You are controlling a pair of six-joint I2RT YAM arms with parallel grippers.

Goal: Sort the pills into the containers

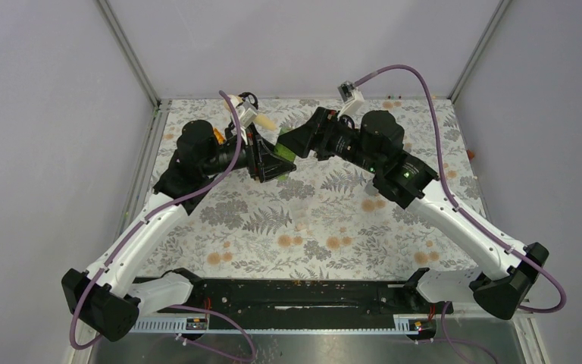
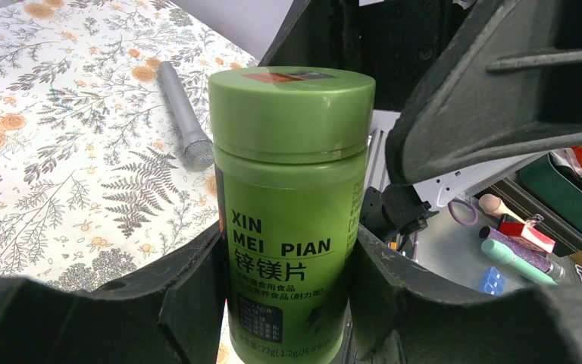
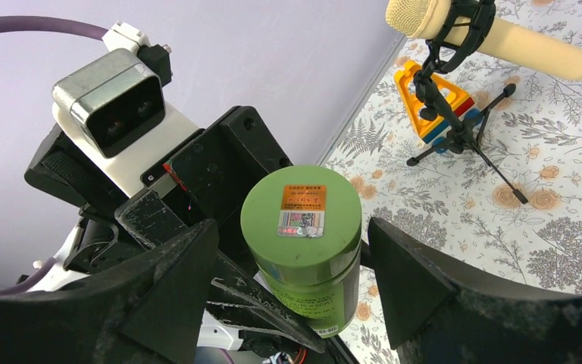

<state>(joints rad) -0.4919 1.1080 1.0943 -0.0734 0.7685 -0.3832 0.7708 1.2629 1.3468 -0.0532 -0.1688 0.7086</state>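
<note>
A green screw-cap bottle (image 2: 292, 197) with its lid on is held up above the mat at the back middle of the table (image 1: 285, 154). My left gripper (image 2: 288, 296) is shut on its lower body, one finger against each side. My right gripper (image 3: 292, 273) faces it from the other side, open, its fingers (image 3: 417, 280) standing either side of the green cap (image 3: 301, 220) with a gap on both sides. No pills show, and the containers are out of view.
A grey microphone (image 2: 182, 114) lies on the floral mat (image 2: 61, 174). A yellow foam microphone on a black tripod (image 3: 485, 30) and a coloured triangular toy (image 3: 432, 106) stand at the back left. Loose clutter (image 2: 515, 235) lies beyond the table edge.
</note>
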